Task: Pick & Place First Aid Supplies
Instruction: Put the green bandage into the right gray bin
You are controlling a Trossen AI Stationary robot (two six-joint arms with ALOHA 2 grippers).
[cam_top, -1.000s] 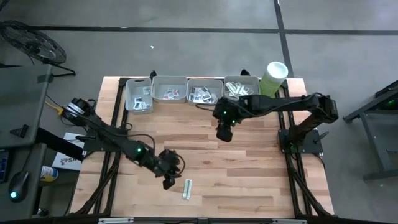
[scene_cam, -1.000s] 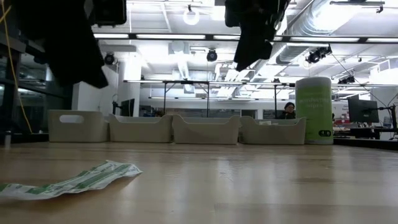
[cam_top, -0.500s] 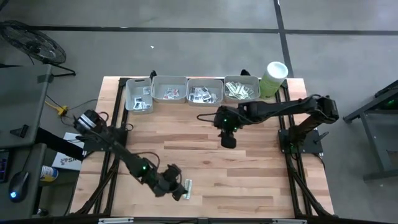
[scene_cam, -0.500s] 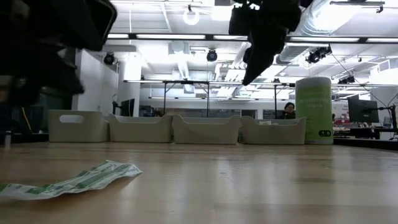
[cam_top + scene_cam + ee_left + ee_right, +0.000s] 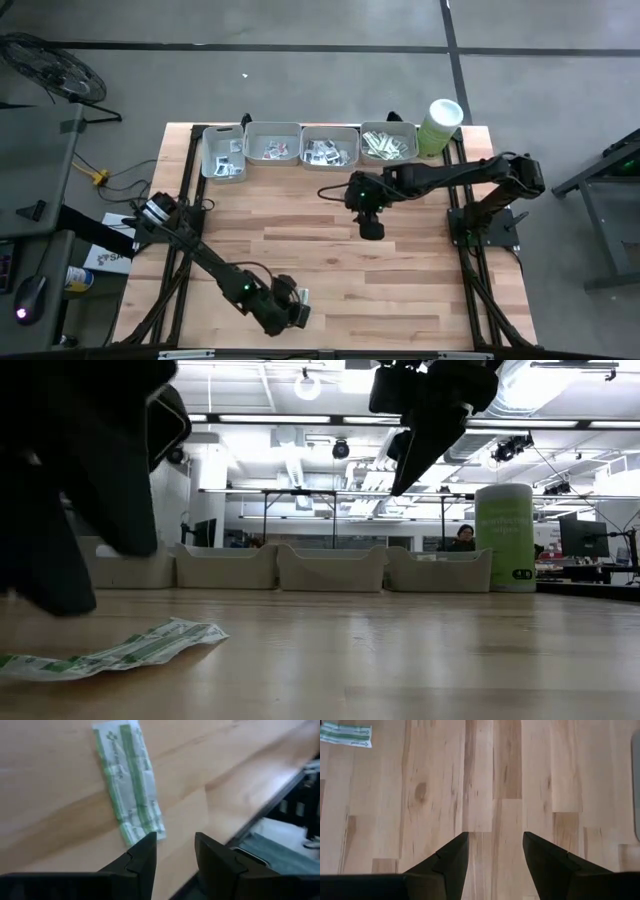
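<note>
Table: butcher-block wood; grey trays line the upper edge of my overhead frame.
Sachet: one green-white strip lying flat, lower centre overhead, near the front edge.
Left gripper: fingers apart, empty, poised at the strip's near end.
Right gripper: spread, empty, hovering mid-table.
Handling: I judge it light, limp, slippery; I'd pinch across one end.

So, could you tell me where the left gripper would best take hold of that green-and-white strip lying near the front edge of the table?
Probably across its narrow width, coming straight down from above. The strip lies flat on the table, long and thin, so only its short span fits between open fingers. The left gripper, open, is just beyond one end; mid-length looks safest.
</note>
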